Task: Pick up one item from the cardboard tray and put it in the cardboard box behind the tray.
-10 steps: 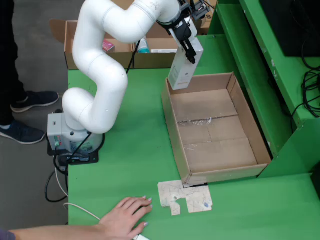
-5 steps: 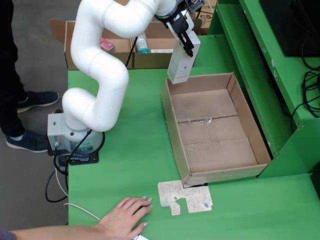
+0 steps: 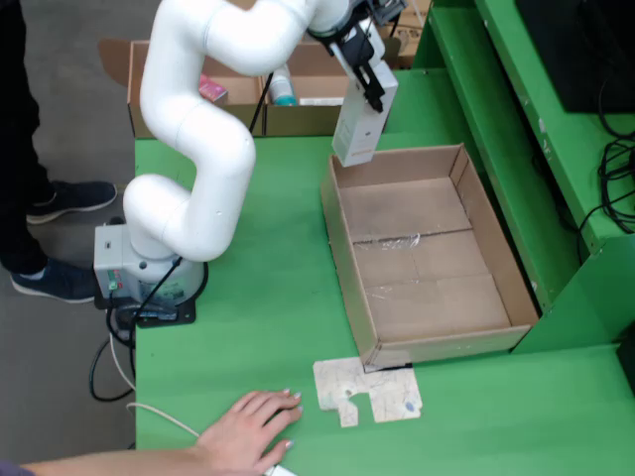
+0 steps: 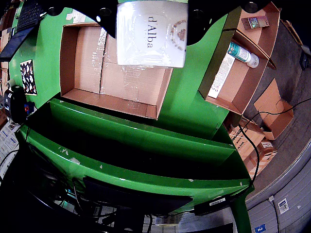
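In the view from above, my gripper (image 3: 369, 87) is shut on a white carton (image 3: 355, 129) that hangs upright over the far left corner of a large, empty cardboard box (image 3: 493, 238). Behind it stands a shallow cardboard tray (image 3: 316, 117) holding a teal-capped bottle (image 3: 283, 87) and a pink packet (image 3: 211, 89). In the view that rides on the gripper, the carton (image 4: 151, 34), printed "d'Alba", fills the space between the black fingers (image 4: 104, 15), with the empty box (image 4: 68, 58) below it. The tray (image 4: 235, 80) with the bottle (image 4: 241, 53) lies to the right.
A person's hand (image 3: 253, 426) rests on the green table's near edge beside a flat cardboard scrap (image 3: 367, 392). The arm's base (image 3: 149, 278) stands at the table's left side. A raised green shelf (image 3: 536, 119) borders the right. Shoes (image 3: 60, 280) stand on the floor at left.
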`<state>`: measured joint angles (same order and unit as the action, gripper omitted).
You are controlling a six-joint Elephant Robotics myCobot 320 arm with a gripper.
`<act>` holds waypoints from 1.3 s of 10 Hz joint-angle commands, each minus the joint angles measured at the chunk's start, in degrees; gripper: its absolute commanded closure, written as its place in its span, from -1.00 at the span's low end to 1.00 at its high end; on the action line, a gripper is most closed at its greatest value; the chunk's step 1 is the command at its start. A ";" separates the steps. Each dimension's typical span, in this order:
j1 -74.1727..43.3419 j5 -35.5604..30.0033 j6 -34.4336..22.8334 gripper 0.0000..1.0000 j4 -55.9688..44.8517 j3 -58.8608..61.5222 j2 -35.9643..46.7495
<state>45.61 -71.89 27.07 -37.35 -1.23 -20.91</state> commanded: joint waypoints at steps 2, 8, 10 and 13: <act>0.85 -1.82 -0.14 1.00 -13.29 14.66 -1.80; 24.60 9.34 16.91 1.00 -14.64 1.23 11.00; 27.11 10.48 18.55 1.00 -14.45 1.23 11.23; 31.04 11.98 20.66 1.00 -12.34 1.23 10.65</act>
<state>70.40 -61.69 46.31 -50.97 -1.05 -10.89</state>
